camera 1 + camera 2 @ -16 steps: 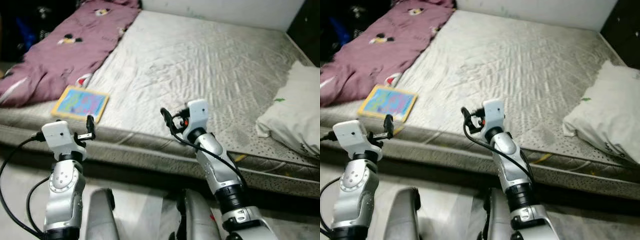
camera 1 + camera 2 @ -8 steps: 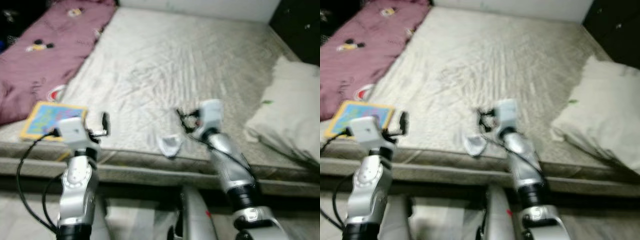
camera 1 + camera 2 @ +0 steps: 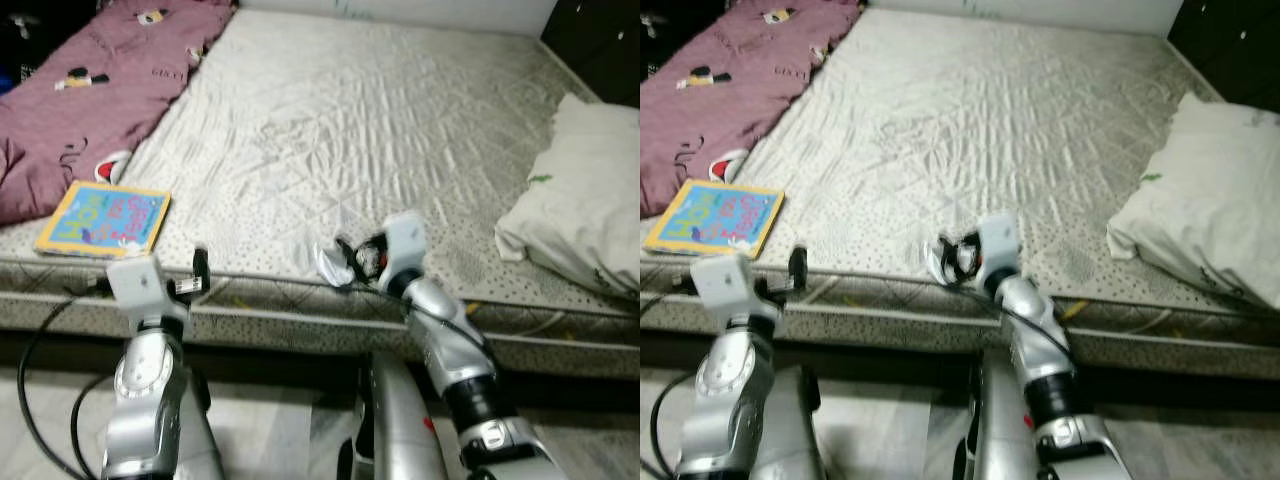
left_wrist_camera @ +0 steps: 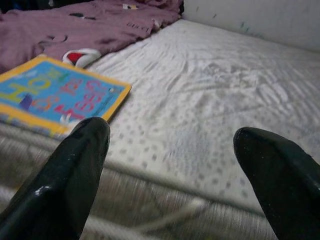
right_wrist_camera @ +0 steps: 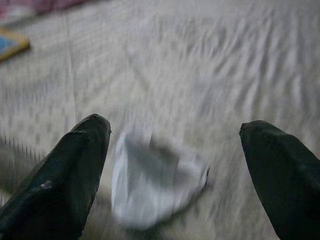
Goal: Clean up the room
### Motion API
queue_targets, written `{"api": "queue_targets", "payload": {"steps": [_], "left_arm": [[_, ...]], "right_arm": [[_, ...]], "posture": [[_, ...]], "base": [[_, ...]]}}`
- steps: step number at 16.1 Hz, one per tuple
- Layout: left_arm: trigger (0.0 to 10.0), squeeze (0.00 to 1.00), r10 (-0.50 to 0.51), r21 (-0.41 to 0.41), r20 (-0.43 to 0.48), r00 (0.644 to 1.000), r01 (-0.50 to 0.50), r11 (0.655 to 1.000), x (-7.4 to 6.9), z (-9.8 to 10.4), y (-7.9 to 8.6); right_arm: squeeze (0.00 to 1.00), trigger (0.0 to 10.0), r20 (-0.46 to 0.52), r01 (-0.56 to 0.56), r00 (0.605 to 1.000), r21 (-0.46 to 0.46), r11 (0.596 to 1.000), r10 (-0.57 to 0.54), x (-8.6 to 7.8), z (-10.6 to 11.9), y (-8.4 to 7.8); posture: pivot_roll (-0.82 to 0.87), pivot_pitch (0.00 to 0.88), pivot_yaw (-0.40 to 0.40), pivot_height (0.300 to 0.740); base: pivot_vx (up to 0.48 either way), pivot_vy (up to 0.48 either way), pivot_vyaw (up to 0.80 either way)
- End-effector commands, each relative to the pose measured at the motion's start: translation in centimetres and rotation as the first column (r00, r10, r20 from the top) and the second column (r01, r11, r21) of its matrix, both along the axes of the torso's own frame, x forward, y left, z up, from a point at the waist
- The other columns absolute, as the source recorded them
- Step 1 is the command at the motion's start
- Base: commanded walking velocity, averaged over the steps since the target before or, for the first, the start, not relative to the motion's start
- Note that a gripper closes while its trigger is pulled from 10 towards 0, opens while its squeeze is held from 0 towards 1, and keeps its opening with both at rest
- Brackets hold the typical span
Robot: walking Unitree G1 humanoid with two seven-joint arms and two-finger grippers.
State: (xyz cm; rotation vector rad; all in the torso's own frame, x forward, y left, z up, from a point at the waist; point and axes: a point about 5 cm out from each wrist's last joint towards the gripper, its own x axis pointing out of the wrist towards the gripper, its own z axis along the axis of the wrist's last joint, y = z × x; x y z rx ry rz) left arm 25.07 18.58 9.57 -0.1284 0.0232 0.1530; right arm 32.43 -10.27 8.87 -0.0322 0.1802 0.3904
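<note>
Bed (image 3: 400, 130) runs across the scene, grey patterned sheet, its near edge just in front of the robot. Right tool (image 3: 345, 262) held low over that near edge, fingers (image 5: 65, 175) spread wide apart, gripping nothing. A small crumpled white item (image 3: 328, 264), cloth or paper, cannot tell which, lies on the sheet at the near edge, directly ahead of the right tool and between its two fingers as the wrist camera sees it; contact not visible, picture blurred there. Left tool (image 3: 199, 272) held at the near edge further left, also spread open and empty. Colourful picture book (image 3: 104, 217) lies flat on the sheet at the near left, just beyond the left tool. Maroon blanket (image 3: 90, 90) with cartoon print bunched along the far left of the bed, its edge near the book. White pillow (image 3: 585, 190) sits at the right side, well apart from the white item.
</note>
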Motion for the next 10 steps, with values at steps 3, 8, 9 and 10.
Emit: {"api": "queue_targets", "payload": {"steps": [3, 8, 9, 10], "left_arm": [[10.0, 0.00, 0.006, 0.019, 0.012, 1.000, -0.006, 1.000, -0.5, 0.7, 0.4], [10.0, 0.00, 0.009, 0.024, 0.009, 1.000, -0.009, 1.000, -1.0, 1.0, 0.4], [10.0, 0.00, 0.011, 0.026, 0.010, 1.000, -0.011, 1.000, -1.2, 1.1, 0.5], [10.0, 0.00, 0.013, 0.030, 0.009, 1.000, -0.014, 0.999, -1.4, 1.2, 0.5]], "right_arm": [[0.00, 10.0, -0.011, -0.057, 0.998, -0.045, 0.997, 0.056, 0.7, 0.2, 0.8], [0.00, 10.0, -0.019, -0.096, 0.995, -0.058, 0.994, 0.095, 1.5, 0.3, 2.1], [0.00, 10.0, -0.017, -0.103, 0.995, -0.066, 0.992, 0.102, 1.8, 0.3, 2.8], [0.00, 10.0, -0.018, -0.106, 0.994, -0.070, 0.992, 0.105, 2.0, 0.4, 3.4]], "posture": [[0.00, 0.089, -0.088, 0.488], [0.02, 0.093, -0.086, 0.488], [0.04, 0.095, -0.088, 0.488], [0.05, 0.102, -0.094, 0.488]], "base": [[0.000, 0.000, 0.00], [0.000, 0.000, 0.00], [0.000, 0.000, 0.00], [0.000, 0.000, 0.00]]}}
